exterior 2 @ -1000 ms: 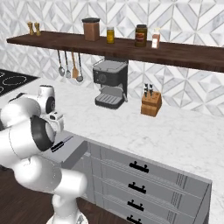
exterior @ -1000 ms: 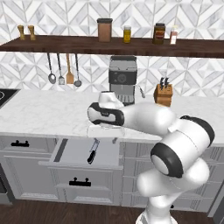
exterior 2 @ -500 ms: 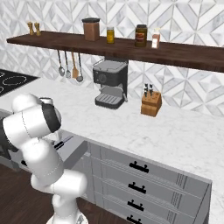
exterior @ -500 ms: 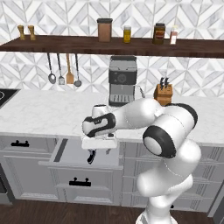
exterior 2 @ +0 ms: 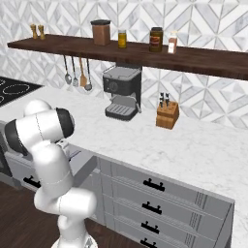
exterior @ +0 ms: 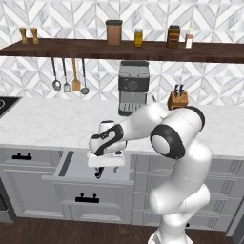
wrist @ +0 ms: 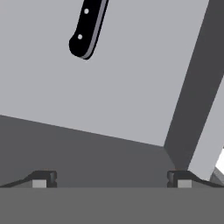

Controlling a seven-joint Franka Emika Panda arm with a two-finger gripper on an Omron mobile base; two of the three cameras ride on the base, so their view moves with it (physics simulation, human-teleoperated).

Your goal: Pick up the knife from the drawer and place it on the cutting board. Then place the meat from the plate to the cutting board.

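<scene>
The drawer (exterior: 74, 164) stands pulled out under the counter, and its pale grey floor (wrist: 131, 78) lies below my hand. My gripper (exterior: 101, 170) reaches down into it and is open, with nothing between its fingertips (wrist: 43, 178). The knife (wrist: 87, 26) lies flat on the drawer floor; its black handle with two rivets shows ahead of the fingers, a little left of the middle, and is untouched. From the right base view my arm hides the hand, and the drawer (exterior 2: 85, 160) shows beside it. The cutting board, the plate and the meat are out of view.
The drawer's dark side wall (wrist: 188, 100) runs close on the right of the hand. On the counter behind stand a coffee machine (exterior: 133, 93) and a tan knife block (exterior: 177, 99). Closed drawer fronts with black handles (exterior 2: 154, 184) lie to the right.
My arm has swung down from above the counter into the open drawer. The gripper has stayed open.
</scene>
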